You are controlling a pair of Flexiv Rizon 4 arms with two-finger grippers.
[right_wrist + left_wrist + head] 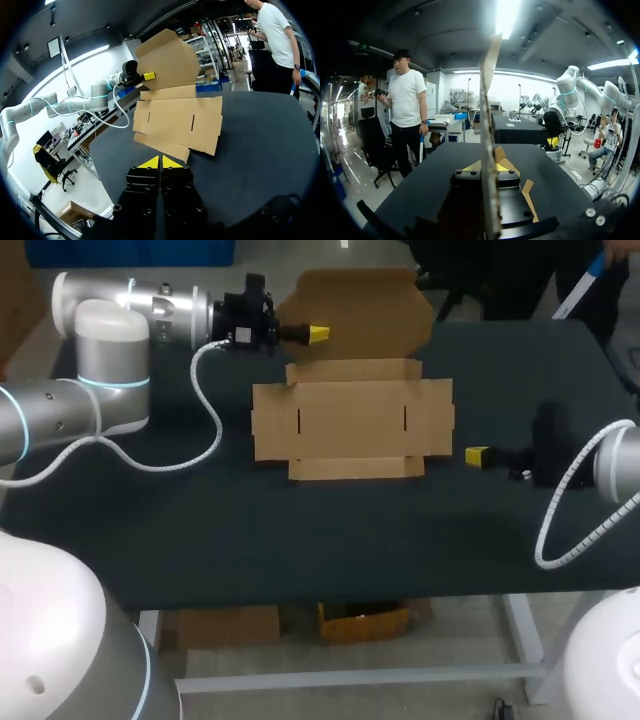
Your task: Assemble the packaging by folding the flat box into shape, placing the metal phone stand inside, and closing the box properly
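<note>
Left gripper (317, 333) holds up the lid flap (365, 305) of the flat box (350, 420)
Clamped on the flap at the box's far side, seemingly to start the fold; the box lies on the table (200, 530); right gripper (477, 455), tips together and empty, sits just beside the box's right edge.

Right gripper (160, 162) low over the dark table (260, 145), yellow tips pressed together, nothing between. Just ahead, flat box (175, 122) spread out mid-table. Far flap (167, 60) raised upright, left gripper (148, 76) at its side edge.
</note>
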